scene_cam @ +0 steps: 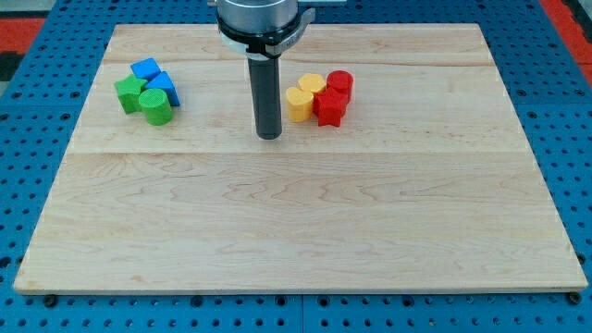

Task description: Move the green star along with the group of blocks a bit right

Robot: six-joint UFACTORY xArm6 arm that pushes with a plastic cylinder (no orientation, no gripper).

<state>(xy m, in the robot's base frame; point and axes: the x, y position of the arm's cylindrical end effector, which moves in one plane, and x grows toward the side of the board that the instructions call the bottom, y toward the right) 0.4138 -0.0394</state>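
A green star (129, 93) sits at the upper left of the wooden board (296, 213), at the left end of a tight group. Touching it are a green cylinder (156, 107), a blue block (145, 69) above and a second blue block (165, 88) to the right. My tip (268, 135) stands on the board well to the right of that group, just to the left of the red and yellow blocks. It touches no block.
A second cluster lies to the right of my tip: a yellow hexagonal block (298, 103), a yellow block (312, 85), a red star (330, 106) and a red cylinder (340, 83). Blue pegboard (37, 185) surrounds the board.
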